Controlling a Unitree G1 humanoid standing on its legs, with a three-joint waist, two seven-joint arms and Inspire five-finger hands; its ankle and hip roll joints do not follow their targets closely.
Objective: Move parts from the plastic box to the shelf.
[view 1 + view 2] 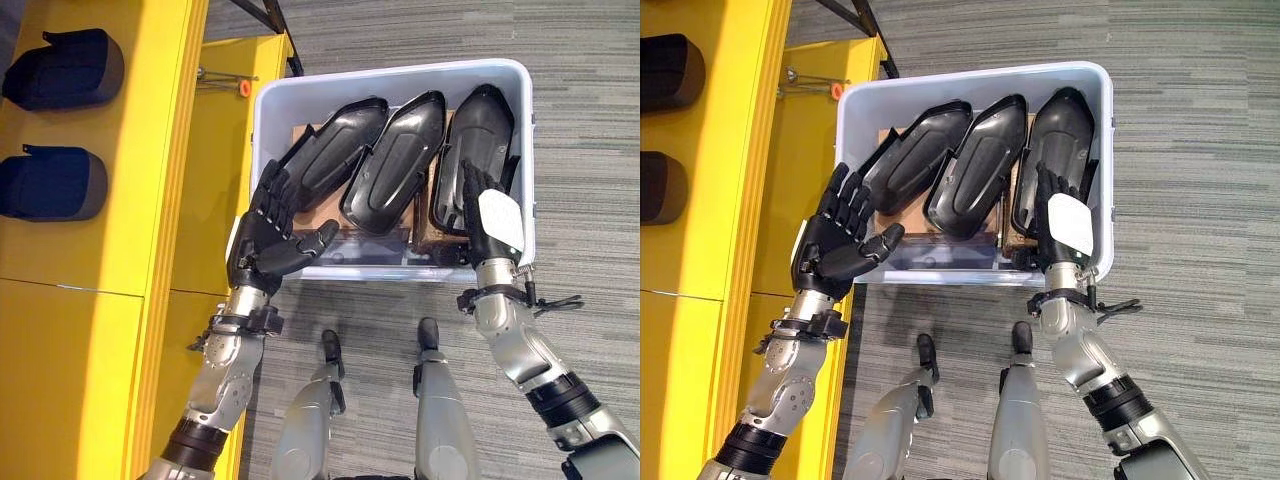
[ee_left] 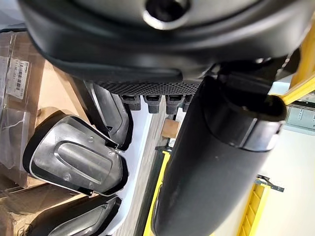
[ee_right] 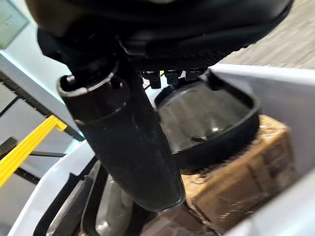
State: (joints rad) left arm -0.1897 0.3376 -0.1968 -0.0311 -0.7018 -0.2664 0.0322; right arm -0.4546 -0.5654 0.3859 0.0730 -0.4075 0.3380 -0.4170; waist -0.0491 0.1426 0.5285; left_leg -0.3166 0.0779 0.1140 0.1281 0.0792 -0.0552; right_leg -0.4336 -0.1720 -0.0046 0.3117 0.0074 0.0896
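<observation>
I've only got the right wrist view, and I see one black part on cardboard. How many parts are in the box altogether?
Observer: Three black parts lie side by side in the plastic box.
Operator: Where is the left hand?
Observer: The left hand is open over the box's near left corner and holds nothing.
Operator: Is anything on the shelf?
Observer: Two dark items sit on the yellow shelf at the robot's left.
</observation>
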